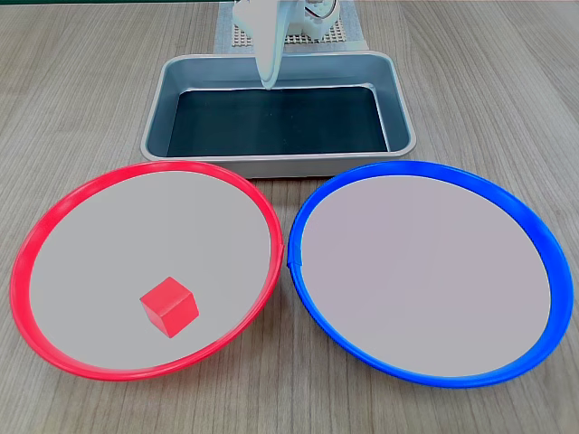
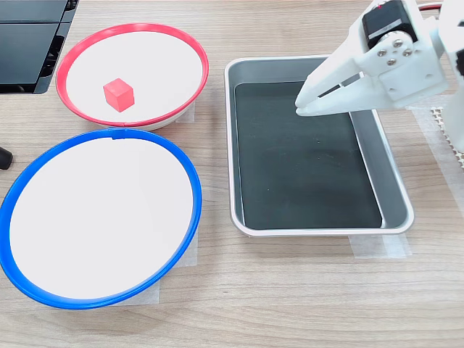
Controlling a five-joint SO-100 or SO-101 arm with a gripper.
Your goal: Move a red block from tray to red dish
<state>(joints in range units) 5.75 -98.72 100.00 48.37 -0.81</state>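
**A:** ok so first exterior view. The red block is sitting flat inside the red dish, roughly at 5 o'clock from the dish's centre, nothing touching it. The blue-rimmed plate is at 3 o'clock from the red dish and their rims pretty much meet. The tray is behind both at 12 o'clock, and I only see its dark bottom, no cube in there.

**B:** and the arm?

**A:** white end effector hangs down over the tray's far wall. From this angle it just looks like one tapered white piece, so I honestly can't tell the gap here.

**B:** second exterior view helps. End effector is above the tray, tips pointing toward 9 o'clock, the two fingers nearly pressed together at the tips with only a thin slit further back, pinching nothing.

**A:** block there too?

**B:** yep, red block in the red dish, a bit toward 8 o'clock of centre. Blue-rimmed plate is at 6 o'clock from it, tray at 3 o'clock on the wooden counter. Some dark gear is at the top-left corner.
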